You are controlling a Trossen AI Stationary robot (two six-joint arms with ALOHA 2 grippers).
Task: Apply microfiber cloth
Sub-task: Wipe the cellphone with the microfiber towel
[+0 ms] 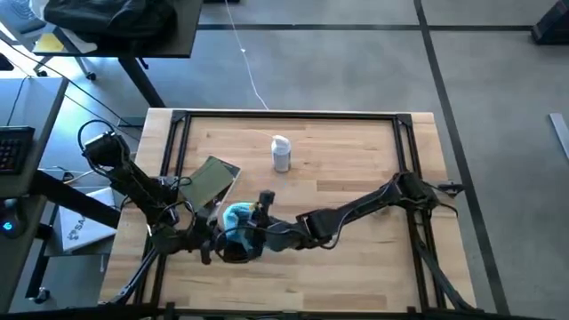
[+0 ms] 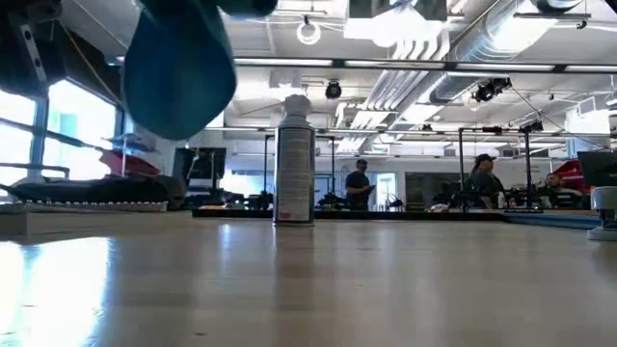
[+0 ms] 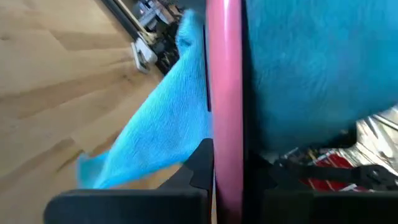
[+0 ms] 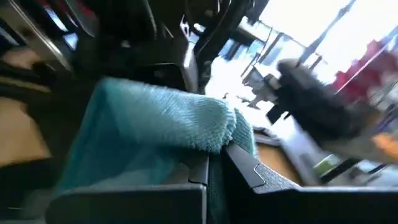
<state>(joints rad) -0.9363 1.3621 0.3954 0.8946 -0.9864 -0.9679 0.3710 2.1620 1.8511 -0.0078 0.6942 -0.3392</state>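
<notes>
The surface (image 1: 356, 267) is a pale wood-plank top edged by a black metal frame (image 1: 293, 114). A small spray bottle (image 1: 281, 153) with a white cap stands upright on it, towards the far side, near the middle. Well apart from the bottle, nearer the left edge, a flat olive-green pouch (image 1: 212, 179) lies at a slant on the wood.

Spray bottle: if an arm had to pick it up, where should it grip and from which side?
Grip the spray bottle around its straight cylindrical body, below the white cap, fingers closing from either side. It stands upright and alone mid-table, apart from the olive pouch. The right gripper holds the microfiber cloth off the table, so it would probably have to release that first.
</notes>
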